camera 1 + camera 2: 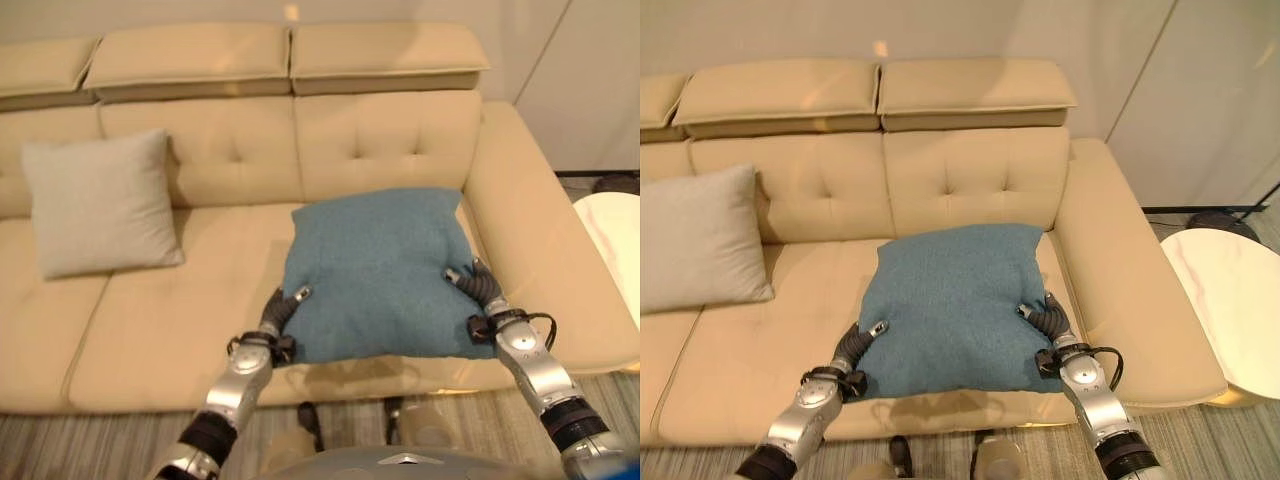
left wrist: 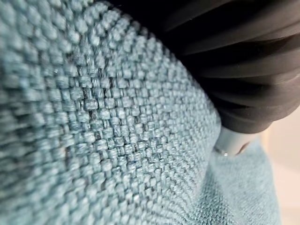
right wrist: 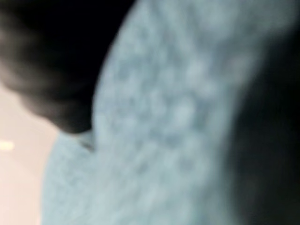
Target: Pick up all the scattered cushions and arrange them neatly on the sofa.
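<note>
Cushions: two, a blue cushion [image 1: 378, 270] at centre and a grey cushion [image 1: 98, 203] at left
Sofa: one beige sofa [image 1: 180, 320]
Side table: one white round table [image 1: 1228, 300] at right edge

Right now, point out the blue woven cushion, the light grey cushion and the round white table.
blue woven cushion [image 1: 375, 265], left eye view, centre.
light grey cushion [image 1: 100, 205], left eye view, middle.
round white table [image 1: 1235, 300], right eye view, top surface.

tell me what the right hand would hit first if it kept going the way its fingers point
Probably just more of the blue cushion it is gripping; the right hand points forward and inward over it. Beyond lies the sofa backrest, though depth is unclear.
</note>
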### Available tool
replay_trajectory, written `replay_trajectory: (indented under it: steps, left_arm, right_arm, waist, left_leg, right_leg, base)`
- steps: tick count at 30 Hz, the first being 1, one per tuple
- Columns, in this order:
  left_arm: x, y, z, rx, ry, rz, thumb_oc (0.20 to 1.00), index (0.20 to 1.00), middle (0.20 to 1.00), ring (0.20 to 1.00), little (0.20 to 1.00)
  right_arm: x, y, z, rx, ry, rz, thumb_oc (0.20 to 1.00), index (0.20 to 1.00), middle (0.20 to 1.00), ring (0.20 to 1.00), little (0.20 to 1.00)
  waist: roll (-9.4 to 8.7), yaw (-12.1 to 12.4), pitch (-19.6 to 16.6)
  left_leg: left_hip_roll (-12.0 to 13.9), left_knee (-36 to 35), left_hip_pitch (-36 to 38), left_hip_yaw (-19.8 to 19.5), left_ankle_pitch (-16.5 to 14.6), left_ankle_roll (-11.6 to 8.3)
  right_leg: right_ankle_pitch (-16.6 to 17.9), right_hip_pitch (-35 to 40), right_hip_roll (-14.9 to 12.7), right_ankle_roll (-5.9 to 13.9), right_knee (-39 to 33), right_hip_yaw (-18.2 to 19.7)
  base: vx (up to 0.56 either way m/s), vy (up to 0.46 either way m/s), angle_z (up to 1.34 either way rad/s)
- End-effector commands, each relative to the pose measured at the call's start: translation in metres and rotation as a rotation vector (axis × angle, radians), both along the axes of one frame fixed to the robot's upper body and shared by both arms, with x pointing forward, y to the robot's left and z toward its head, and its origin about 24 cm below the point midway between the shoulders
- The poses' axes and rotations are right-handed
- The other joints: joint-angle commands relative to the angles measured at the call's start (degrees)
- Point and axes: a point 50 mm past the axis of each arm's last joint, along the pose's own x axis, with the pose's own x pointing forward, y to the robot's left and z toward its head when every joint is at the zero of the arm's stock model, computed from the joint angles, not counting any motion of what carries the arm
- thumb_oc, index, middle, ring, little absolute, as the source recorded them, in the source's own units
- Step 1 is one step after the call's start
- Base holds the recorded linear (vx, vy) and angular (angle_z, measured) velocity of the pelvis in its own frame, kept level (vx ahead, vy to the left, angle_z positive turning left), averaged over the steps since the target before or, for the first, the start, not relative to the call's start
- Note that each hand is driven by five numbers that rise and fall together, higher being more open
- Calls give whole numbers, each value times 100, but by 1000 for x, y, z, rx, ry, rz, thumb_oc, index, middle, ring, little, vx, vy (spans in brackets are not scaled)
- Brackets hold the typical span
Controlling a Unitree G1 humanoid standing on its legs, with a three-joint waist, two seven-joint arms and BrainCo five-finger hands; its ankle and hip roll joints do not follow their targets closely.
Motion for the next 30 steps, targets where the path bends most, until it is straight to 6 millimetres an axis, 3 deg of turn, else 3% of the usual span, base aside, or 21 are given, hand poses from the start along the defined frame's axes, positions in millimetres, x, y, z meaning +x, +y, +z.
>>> replay_trajectory:
  steps: [1, 2, 4, 6, 16, 22, 24, 25, 26, 27, 29, 30]
  left_arm:
    - [31, -1, 50, -12, -270, -11, 200, 200, 200, 200, 200]
    - [35, 1, 54, 9, -289, 1, 200, 200, 200, 200, 200]
    - [37, 1, 58, 11, -307, 1, 200, 200, 200, 200, 200]
    - [36, 3, 59, 13, -313, -1, 200, 200, 200, 200, 200]
    - [46, 17, 78, 66, -394, 29, 200, 200, 200, 200, 200]
    - [89, 1, 136, 83, -613, 64, 200, 200, 200, 200, 200]
    - [94, 1, 144, 85, -637, 75, 200, 200, 200, 200, 200]
    - [103, -2, 164, 83, -704, 94, 200, 200, 200, 200, 200]
    - [103, -2, 165, 83, -707, 94, 200, 200, 200, 200, 200]
    - [112, -4, 183, 101, -763, 99, 200, 200, 200, 200, 200]
    - [116, -4, 192, 113, -789, 103, 200, 200, 200, 200, 200]
    - [122, -5, 211, 138, -841, 103, 200, 200, 200, 200, 200]
  right_arm:
    - [14, 14, 39, 47, -214, 74, 200, 200, 200, 200, 200]
    - [15, 14, 39, 37, -214, 72, 200, 200, 200, 200, 200]
    - [15, 13, 40, 34, -215, 70, 200, 200, 200, 200, 200]
    - [12, 7, 38, 22, -206, 51, 200, 200, 200, 200, 200]
    - [25, 13, 56, 12, -280, 57, 200, 200, 200, 200, 200]
    - [64, 30, 103, 4, -450, 68, 200, 200, 200, 200, 200]
    - [69, 33, 109, 5, -466, 69, 200, 200, 200, 200, 200]
    - [81, 37, 125, -1, -512, 62, 200, 200, 200, 200, 200]
    - [81, 37, 126, -1, -515, 62, 200, 200, 200, 200, 200]
    - [91, 39, 140, -1, -550, 56, 200, 200, 200, 200, 200]
    - [96, 40, 148, -9, -570, 53, 200, 200, 200, 200, 200]
    - [104, 43, 163, -16, -606, 53, 200, 200, 200, 200, 200]
  waist:
    - [-373, -82, -269]
    - [-381, -14, -294]
    - [-361, -1, -290]
    - [-222, -34, -396]
    - [-140, 49, -330]
    - [-19, 102, 116]
    - [-3, 117, 151]
    - [47, 158, 240]
    - [48, 158, 240]
    - [97, 213, 297]
    - [118, 229, 346]
    - [168, 272, 399]
  left_leg:
    - [89, 530, 83, 185, -1032, 104]
    - [165, 139, -64, -49, -766, 83]
    - [199, -136, -52, -88, -608, 63]
    - [202, -814, 236, 64, -435, 58]
    - [-111, -1150, 561, 431, -521, 261]
    - [-165, -1066, -94, 547, -451, 301]
    - [-159, -1058, -200, 538, -427, 305]
    - [-135, -1059, -413, 529, -352, 296]
    - [-133, -1050, -438, 531, -352, 297]
    - [-112, -1069, -625, 506, -262, 278]
    - [-106, -1087, -666, 475, -239, 272]
    - [-76, -1137, -803, 432, -133, 245]
  right_leg:
    - [70, 479, 162, 413, -629, 263]
    - [45, 500, 167, 443, -664, 358]
    - [0, 526, 178, 442, -681, 385]
    - [-57, 622, 199, 486, -731, 397]
    - [6, 455, -27, 627, -570, 736]
    - [181, -488, -103, 691, -320, 885]
    - [211, -619, -100, 691, -299, 905]
    - [270, -884, -106, 709, -236, 912]
    - [270, -912, -105, 708, -224, 915]
    - [300, -1091, -117, 711, -200, 891]
    - [282, -1147, -117, 717, -175, 882]
    - [315, -1294, -124, 712, -163, 866]
  base:
    - [143, 37, 2]
    - [98, 25, 0]
    - [127, 55, -16]
    - [240, 162, -33]
    - [85, 91, -35]
    - [-140, 2, -11]
    - [-102, -27, -7]
    - [-99, -35, -12]
    - [-99, -72, -14]
    - [-40, -45, -9]
    - [-28, -68, 1]
    - [-19, -101, -1]
